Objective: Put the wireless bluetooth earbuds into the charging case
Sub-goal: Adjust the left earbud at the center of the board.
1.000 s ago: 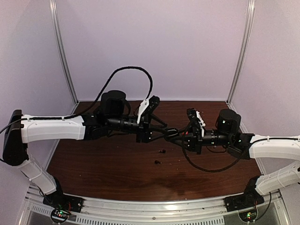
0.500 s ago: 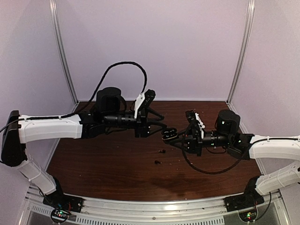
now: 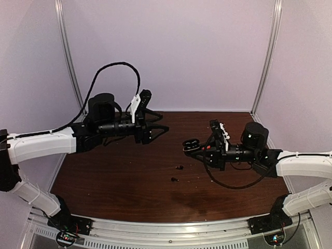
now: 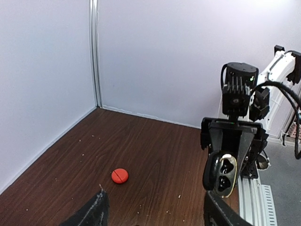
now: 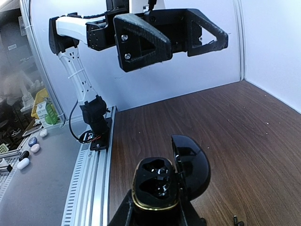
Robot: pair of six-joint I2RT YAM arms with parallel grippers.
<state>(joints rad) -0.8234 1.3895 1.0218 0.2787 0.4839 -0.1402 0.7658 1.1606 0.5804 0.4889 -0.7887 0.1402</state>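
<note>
Free gap between left pincer [image 3: 161, 122], right pincer [image 3: 193, 146]; earbuds [image 3: 179, 167] on tabletop [image 3: 114, 176].

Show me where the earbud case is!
In the top view, the open charging case is clamped in the right gripper, right of centre, near two dark earbuds.

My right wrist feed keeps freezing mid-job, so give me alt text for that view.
An open black charging case with a gold rim sits clamped in the right gripper at the bottom, its lid swung out to the right. Above it hangs the left gripper, open and empty, over a dark wooden table with white walls behind.
</note>
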